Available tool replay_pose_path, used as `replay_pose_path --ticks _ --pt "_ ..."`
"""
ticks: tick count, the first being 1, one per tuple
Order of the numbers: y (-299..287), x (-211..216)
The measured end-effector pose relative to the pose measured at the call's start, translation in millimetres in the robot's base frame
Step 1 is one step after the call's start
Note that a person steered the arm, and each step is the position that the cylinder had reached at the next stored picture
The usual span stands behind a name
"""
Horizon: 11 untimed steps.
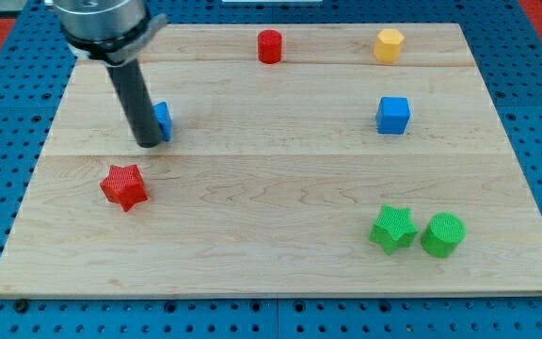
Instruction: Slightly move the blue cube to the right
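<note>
A blue cube [393, 115] sits on the wooden board at the view's right, upper half. A second blue block [163, 121] sits at the view's left, partly hidden behind my rod. My tip [148, 144] rests on the board right against that left blue block's left side, far to the left of the blue cube at the right.
A red star [124, 185] lies below my tip. A red cylinder [269, 46] and a yellow hexagonal block [390, 44] stand near the view's top. A green star [393, 229] and a green cylinder [442, 234] sit at the lower right. The wooden board [271, 254] lies on a blue pegboard.
</note>
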<state>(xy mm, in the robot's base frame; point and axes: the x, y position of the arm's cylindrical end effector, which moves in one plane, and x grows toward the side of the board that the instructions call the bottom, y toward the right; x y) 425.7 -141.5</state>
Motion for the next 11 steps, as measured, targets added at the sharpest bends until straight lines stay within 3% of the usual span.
replay_pose_path --ticks 1,2,3,4,5,7,8,10,11 --pt "41 0" --pt "34 -12" --pt "20 -35" --pt "-41 -39" --pt "-38 -54" --pt "25 -58" --pt "28 -58" --pt "102 -59" --pt "191 -63"
